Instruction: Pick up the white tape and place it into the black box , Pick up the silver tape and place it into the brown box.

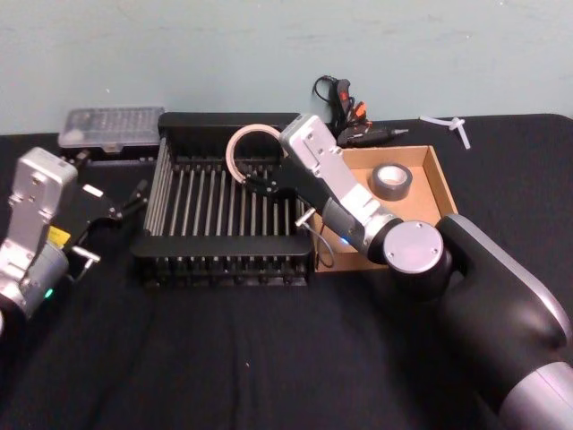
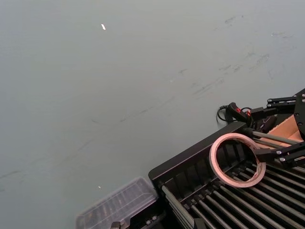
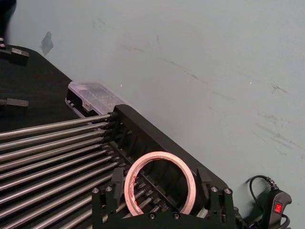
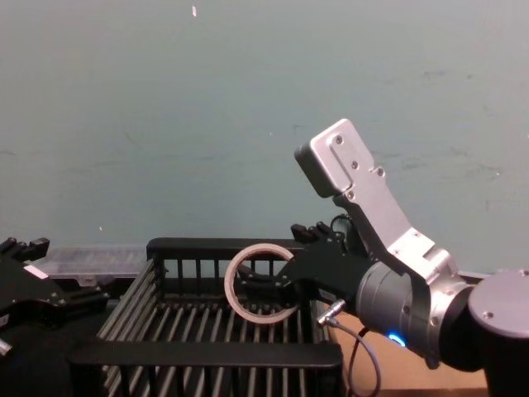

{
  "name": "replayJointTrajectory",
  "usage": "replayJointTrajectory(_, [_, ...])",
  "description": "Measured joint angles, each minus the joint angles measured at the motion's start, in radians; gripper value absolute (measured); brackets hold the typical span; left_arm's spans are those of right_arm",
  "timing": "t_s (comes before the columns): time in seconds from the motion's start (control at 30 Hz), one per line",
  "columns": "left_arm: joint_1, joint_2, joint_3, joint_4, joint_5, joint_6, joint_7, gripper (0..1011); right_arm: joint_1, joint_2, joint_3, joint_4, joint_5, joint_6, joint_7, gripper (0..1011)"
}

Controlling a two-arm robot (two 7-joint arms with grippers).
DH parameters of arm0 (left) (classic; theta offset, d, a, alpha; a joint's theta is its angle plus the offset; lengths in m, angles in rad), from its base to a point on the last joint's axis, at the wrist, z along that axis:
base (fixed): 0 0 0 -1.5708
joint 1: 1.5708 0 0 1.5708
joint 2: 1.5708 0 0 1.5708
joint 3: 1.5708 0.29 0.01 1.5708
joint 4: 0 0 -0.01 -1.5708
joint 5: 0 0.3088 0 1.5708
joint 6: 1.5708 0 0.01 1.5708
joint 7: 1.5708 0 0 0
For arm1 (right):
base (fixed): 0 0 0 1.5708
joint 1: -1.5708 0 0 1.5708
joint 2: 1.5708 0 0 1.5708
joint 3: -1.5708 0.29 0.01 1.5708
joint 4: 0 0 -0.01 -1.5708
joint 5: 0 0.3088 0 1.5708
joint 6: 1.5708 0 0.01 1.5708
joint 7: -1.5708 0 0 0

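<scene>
Drawing the gripper away without knocking the ring is the judged key to this step: if knocked, it could roll or tip against the crate wall. At the far left of the head view, the left gripper [image 1: 115, 208] sits parked beside the crate, its fingers spread and holding nothing. At centre, the black box [image 1: 148, 210] stands open-topped with a barred floor. The white tape [image 1: 253, 150] stands upright on the rear part of that floor, near the back rim and apparently resting on the bars. The right gripper [image 1: 258, 176] reaches in from the right and is letting go of the ring at its lower right edge; in the right wrist view the fingers [image 3: 117, 179] stand on either side of the ring, spread wide and not pinching it. At right, the silver tape [image 1: 391, 180] already lies flat inside the brown box [image 1: 439, 184].
</scene>
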Motion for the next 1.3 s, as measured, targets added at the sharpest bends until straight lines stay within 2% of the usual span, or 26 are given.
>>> replayJointTrajectory(0.07, [0.0, 0.0, 0.0, 0.0, 0.0, 0.0, 0.0, 1001, 0.0, 0.0, 0.0, 0.0, 0.0, 0.0, 0.0, 998])
replayJointTrajectory(0.67, [0.0, 0.0, 0.0, 0.0, 0.0, 0.0, 0.0, 1001, -0.002, 0.001, 0.001, -0.004, 0.001, 0.0, 0.002, 1002])
replayJointTrajectory(0.93, [0.0, 0.0, 0.0, 0.0, 0.0, 0.0, 0.0, 1001, -0.047, 0.028, 0.025, -0.107, 0.013, 0.022, 0.015, 1002])
replayJointTrajectory(1.13, [0.0, 0.0, 0.0, 0.0, 0.0, 0.0, 0.0, 1001, -0.108, 0.068, 0.054, -0.228, 0.016, 0.057, 0.003, 1002])
replayJointTrajectory(1.23, [0.0, 0.0, 0.0, 0.0, 0.0, 0.0, 0.0, 1001, -0.15, 0.096, 0.081, -0.302, 0.018, 0.076, -0.011, 1002])
replayJointTrajectory(1.3, [0.0, 0.0, 0.0, 0.0, 0.0, 0.0, 0.0, 1001, -0.166, 0.105, 0.092, -0.327, 0.019, 0.082, -0.017, 1002])
